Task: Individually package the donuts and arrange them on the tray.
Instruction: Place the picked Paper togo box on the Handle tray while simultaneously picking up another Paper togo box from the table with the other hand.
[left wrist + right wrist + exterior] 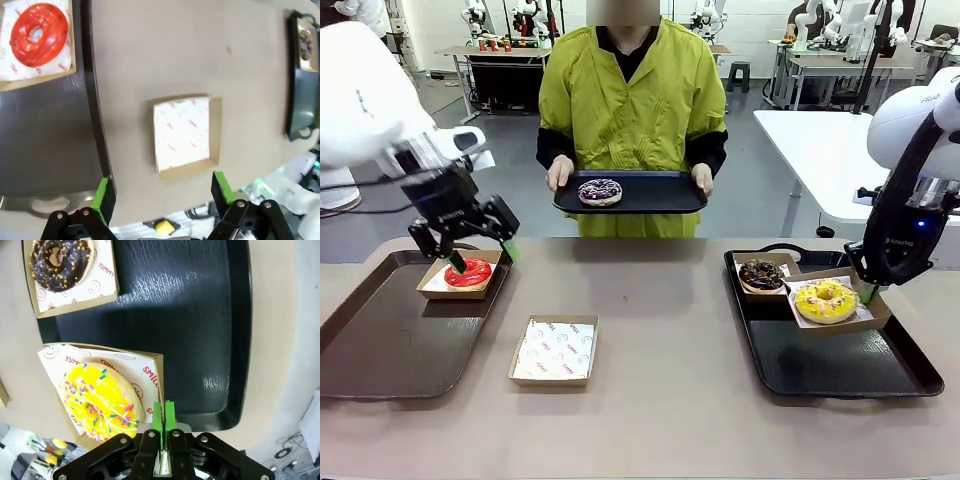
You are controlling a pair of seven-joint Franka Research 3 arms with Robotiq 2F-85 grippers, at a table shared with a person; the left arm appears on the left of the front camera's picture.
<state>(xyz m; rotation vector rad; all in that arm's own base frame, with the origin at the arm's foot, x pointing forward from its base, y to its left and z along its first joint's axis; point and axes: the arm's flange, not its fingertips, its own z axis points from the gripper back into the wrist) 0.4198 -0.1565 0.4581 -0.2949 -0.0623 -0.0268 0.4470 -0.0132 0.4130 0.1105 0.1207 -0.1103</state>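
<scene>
Red donut (468,273), glossy, is being kept boxed on the left tray (380,340) beneath the spread, empty left gripper (482,257); a purple donut (600,191) is being carried on a person's tray (660,195). Left wrist: an empty box (182,134) is being framed on the table. Right wrist: the box (145,362) of the sprinkled yellow donut (102,395) is being pinched by the closed right gripper (164,412), near a chocolate donut (61,259).

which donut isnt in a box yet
The drizzled donut on the tray the person holds: it sits bare, while the red donut, chocolate donut and yellow donut each lie in a box.
</scene>
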